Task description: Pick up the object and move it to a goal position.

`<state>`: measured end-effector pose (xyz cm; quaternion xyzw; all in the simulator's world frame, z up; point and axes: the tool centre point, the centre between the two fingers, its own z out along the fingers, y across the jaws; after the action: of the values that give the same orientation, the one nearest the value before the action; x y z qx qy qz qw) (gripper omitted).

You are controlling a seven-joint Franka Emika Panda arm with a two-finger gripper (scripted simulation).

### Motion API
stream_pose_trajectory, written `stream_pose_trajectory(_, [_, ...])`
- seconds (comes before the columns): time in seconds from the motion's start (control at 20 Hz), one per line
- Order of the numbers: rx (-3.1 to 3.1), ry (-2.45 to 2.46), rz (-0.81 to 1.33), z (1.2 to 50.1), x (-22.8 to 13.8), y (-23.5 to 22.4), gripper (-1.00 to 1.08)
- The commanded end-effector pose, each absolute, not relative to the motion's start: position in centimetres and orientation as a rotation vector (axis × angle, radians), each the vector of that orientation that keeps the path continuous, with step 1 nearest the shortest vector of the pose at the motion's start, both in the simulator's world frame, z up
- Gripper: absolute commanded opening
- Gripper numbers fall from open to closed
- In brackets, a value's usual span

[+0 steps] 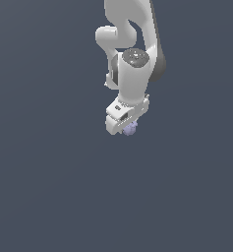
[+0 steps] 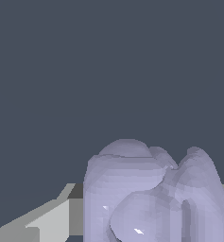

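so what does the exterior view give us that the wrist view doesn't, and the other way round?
Exterior only: the white arm's links and wrist above the gripper, showing how small the lavender object is against the gripper body.

Wrist only: the object's lumpy, lobed surface up close, filling much of the frame, with a pale gripper finger beside it.

Both: the object at the fingertips and a plain dark grey backdrop. Neither shows whether the jaws are clamped on it.

Small pale lavender lumpy object (image 1: pixel 131 129) (image 2: pixel 151 194), rounded and bulging, tucked at my fingertips under the gripper (image 1: pixel 124 126), near the middle of the exterior view
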<state>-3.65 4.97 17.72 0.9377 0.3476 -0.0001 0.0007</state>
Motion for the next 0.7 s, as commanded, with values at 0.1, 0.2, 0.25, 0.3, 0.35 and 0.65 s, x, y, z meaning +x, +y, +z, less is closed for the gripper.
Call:
stream_pose_trajectory(0.1, [2.944,1.093,0.0,23.1,-4.5,6.1,-1.0])
stream_pose_trajectory(0.2, [2.945,1.093,0.0,25.4,-4.8,6.5,-1.0])
stream_pose_trajectory(0.25, [2.945,1.093,0.0,26.5,-4.9,6.7,-1.0])
stream_pose_trajectory(0.3, [2.945,1.093,0.0,27.5,-5.1,6.9,-1.0])
stream_pose_trajectory(0.35, [2.945,1.094,0.0,28.5,-5.2,7.1,-1.0])
stream_pose_trajectory(0.65, [2.945,1.093,0.0,33.6,-5.7,8.1,-1.0])
